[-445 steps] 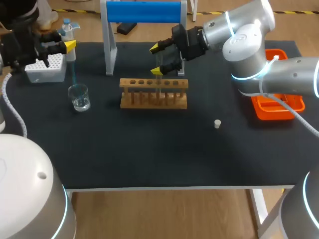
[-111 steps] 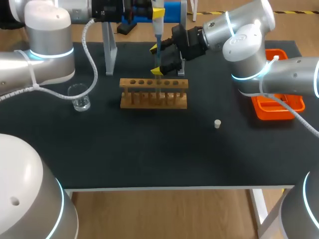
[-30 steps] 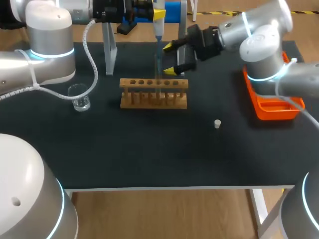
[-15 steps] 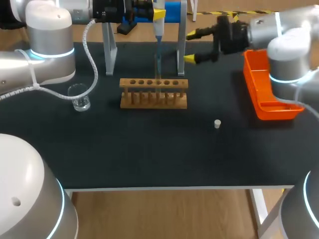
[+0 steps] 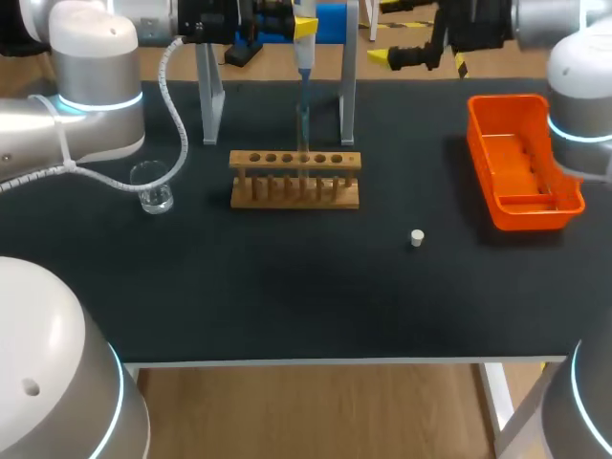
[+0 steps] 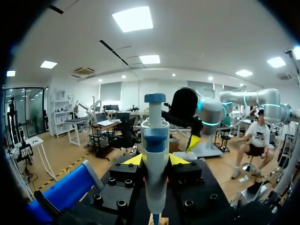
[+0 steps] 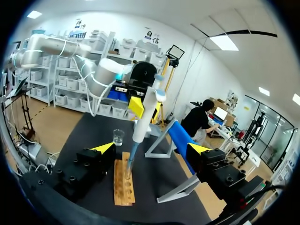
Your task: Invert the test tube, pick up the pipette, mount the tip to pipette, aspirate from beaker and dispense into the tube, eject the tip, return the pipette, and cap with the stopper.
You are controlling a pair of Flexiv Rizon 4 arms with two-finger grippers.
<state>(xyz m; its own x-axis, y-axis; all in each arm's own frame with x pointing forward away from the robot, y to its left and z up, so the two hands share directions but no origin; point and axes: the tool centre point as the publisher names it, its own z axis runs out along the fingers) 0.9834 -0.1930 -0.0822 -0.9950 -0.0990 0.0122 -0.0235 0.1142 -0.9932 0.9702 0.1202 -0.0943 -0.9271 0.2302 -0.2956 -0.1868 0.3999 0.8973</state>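
My left gripper (image 5: 287, 19) is shut on the white-and-blue pipette (image 5: 304, 43) and holds it upright over the wooden rack (image 5: 295, 178). Its blue tip (image 5: 304, 120) points down into a test tube (image 5: 304, 164) standing in the rack. In the left wrist view the pipette (image 6: 154, 164) sits between my left gripper's (image 6: 155, 160) yellow fingers. My right gripper (image 5: 384, 33) hangs open and empty at the back right, well clear of the rack; its wrist view looks back at the pipette (image 7: 145, 112) and rack (image 7: 124, 183) past my right gripper (image 7: 152, 148). The small white stopper (image 5: 417, 238) lies on the mat.
A glass beaker (image 5: 151, 186) stands left of the rack. An orange tray (image 5: 521, 163) sits at the right edge. A stand with a blue bar (image 5: 330, 19) and grey legs rises just behind the rack. The front half of the black mat holds only the stopper.
My right gripper, open throughout, has drawn away from the rack, moving right and toward the back of the table. The left arm and pipette have moved right, to over the rack.
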